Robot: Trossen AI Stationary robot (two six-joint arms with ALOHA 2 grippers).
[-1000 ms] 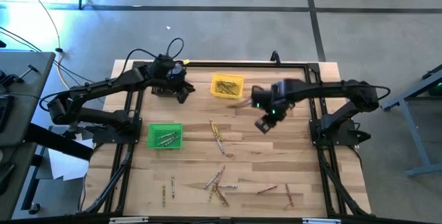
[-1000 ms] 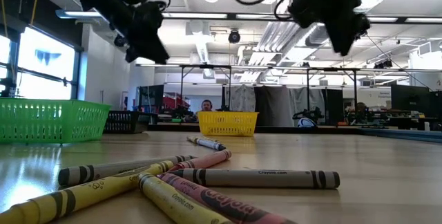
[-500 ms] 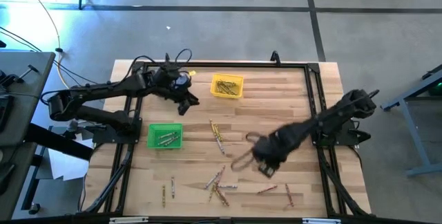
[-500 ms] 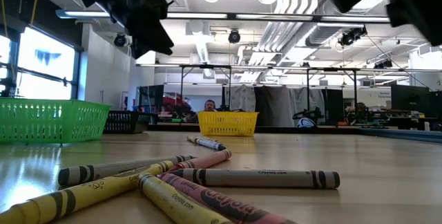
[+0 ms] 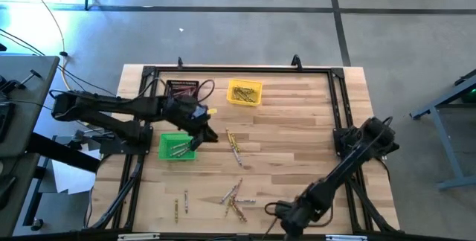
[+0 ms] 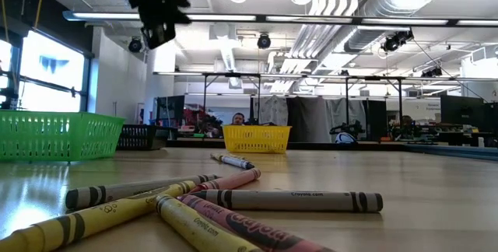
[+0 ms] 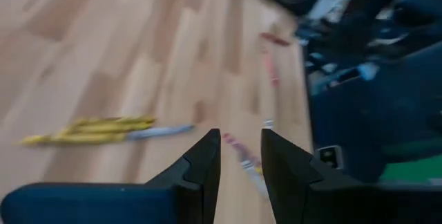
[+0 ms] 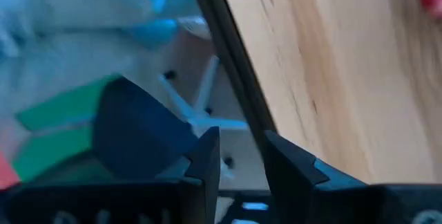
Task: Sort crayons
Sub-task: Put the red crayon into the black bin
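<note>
Wood grain shows through the slim gap between the tips of my left end effector (image 7: 239, 137): the fingers stand slightly apart and hold nothing. Seen from above, it (image 5: 202, 134) hangs at about 9 o'clock from the counter's (image 5: 297, 122) middle, just beside the green bin (image 5: 165, 138), which already has a few crayons in it.

My right end effector (image 5: 278, 212) is low at 5 o'clock, at the counter's near edge. Its fingers are also a little apart and empty.

The loose crayons (image 5: 234, 148) nearest my left tips lie in a short row near the centre. A crossed heap (image 5: 235, 199) sits toward 6 o'clock, two lone ones (image 5: 185, 200) toward 7, and two red ones (image 5: 288, 204) close to my right tips. The yellow bin (image 5: 244, 92) at 12 o'clock holds yellow ones; the black bin (image 5: 181, 88) stands at 11.

I judge each crayon light, stiff and brittle: wax in a paper sleeve, likely to snap under a hard pinch. Being round, it should roll or skid on the smooth wood if I nudge one end. I would come straight down, fingers across the stick at its middle, and close gently. In the heap I would take the topmost first, or one whose ends lie free.
</note>
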